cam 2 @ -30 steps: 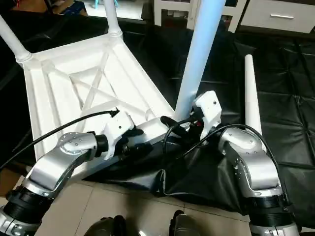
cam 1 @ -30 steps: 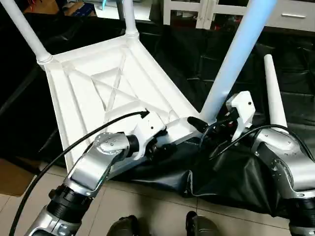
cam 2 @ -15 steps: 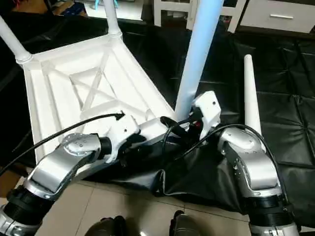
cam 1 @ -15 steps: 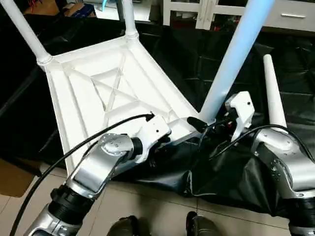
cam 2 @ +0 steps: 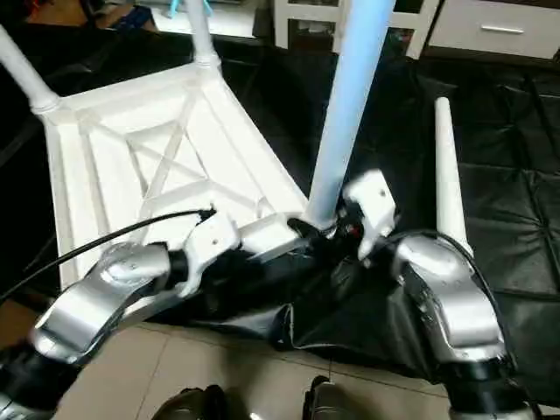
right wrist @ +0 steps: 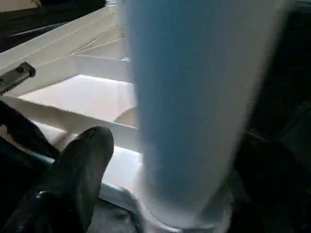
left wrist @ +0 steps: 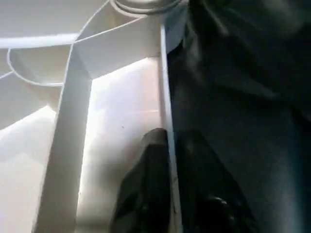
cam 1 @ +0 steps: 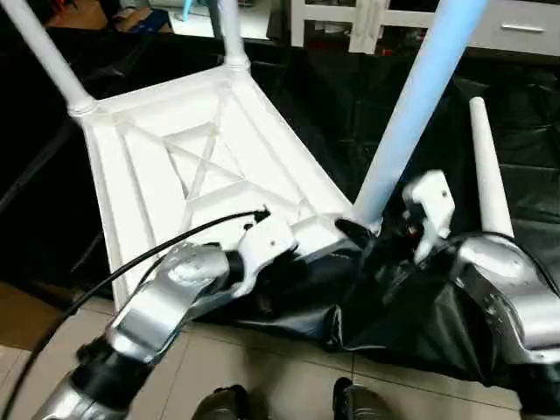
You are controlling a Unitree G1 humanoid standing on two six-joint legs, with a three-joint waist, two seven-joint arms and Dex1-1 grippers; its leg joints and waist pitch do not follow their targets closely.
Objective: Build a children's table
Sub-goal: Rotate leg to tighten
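The left gripper (left wrist: 167, 194) has closed over the last second onto the thin near rim of the large white plastic rectangular table top (cam 1: 166, 166); its wrist view has one black finger (left wrist: 146, 189) on the ribbed inner side of that rim and the other on the outer side, against the black sheet (cam 2: 516, 175). A second ago these fingers stood visibly apart beside the edge; now they pinch it, though motion blur leaves me unsure how firm the hold is.

The right gripper (right wrist: 160, 174) has not changed: its fingers stand wide apart on either side of the base of the long tapered white tube leg (cam 1: 420, 96) seated in the near right corner socket, one black finger (right wrist: 73, 179) showing beside the tube, not squeezing it.

The top lies upside down on the black sheet, X-ribbed underside up. Two more white legs (cam 1: 44, 57) rise from the far corner sockets. A fourth white tapered leg (cam 2: 446, 166) lies loose on the sheet, just beside the right forearm. The near left socket appears to be the empty one, but the left arm covers it.

I judge that the fresh pinch on the rim steadies the top, so that the near right leg can be pressed home or let go, after which the loose leg is the last piece left.
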